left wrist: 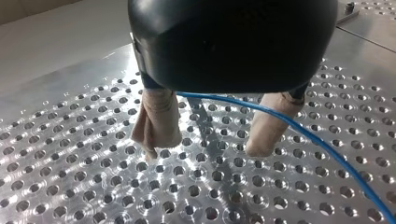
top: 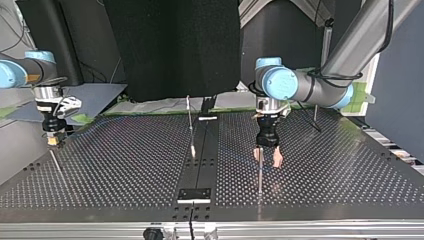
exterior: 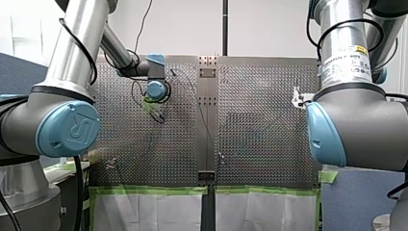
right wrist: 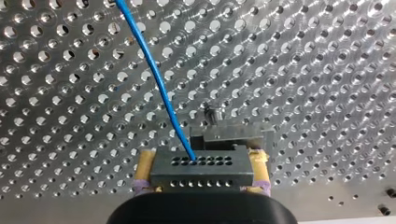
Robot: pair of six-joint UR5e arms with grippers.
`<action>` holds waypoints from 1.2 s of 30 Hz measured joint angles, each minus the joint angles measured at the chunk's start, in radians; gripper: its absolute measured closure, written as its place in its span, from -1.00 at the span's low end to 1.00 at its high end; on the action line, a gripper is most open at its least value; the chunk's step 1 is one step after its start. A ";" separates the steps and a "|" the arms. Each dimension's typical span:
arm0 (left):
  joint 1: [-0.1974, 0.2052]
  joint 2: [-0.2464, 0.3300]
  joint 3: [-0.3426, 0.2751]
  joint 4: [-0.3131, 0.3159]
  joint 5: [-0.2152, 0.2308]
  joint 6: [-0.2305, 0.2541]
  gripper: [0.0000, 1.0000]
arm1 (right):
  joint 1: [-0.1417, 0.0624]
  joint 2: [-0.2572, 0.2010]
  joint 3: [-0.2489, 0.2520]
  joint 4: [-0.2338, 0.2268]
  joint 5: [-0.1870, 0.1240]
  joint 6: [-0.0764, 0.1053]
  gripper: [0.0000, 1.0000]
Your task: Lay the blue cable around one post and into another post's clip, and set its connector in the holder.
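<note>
In the right wrist view my right gripper [right wrist: 201, 161], with yellow pads, is shut on a dark grey connector [right wrist: 201, 171] just above the perforated table. The blue cable [right wrist: 154, 70] rises from the connector and runs away over the plate. A grey metal block [right wrist: 231, 135] sits right ahead of the connector. In the left wrist view my left gripper [left wrist: 204, 149] hangs open with beige pads; the blue cable [left wrist: 299, 130] passes between its fingers without being gripped. In the top view my left gripper [top: 267, 157] stands beside a thin post [top: 260, 172], and my right gripper [top: 52, 140] is at the far left.
Another thin post [top: 190, 125] stands near the dark centre strip [top: 197, 165], and one more [top: 315, 112] at the back right of the top view. A small plate [top: 195, 195] sits on the strip near the front edge. Green tape [exterior: 154, 191] lines the table's edge in the front view.
</note>
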 joint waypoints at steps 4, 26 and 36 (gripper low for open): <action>0.000 0.000 0.000 0.000 0.000 0.000 -1.00 | 0.000 0.000 -0.003 0.001 -0.005 0.000 0.91; -0.001 0.000 0.000 0.000 0.000 0.001 -1.00 | 0.009 0.000 -0.025 0.000 -0.009 0.005 0.91; -0.002 0.000 0.000 0.000 0.000 0.001 -1.00 | 0.008 0.001 -0.030 0.003 -0.008 0.007 0.91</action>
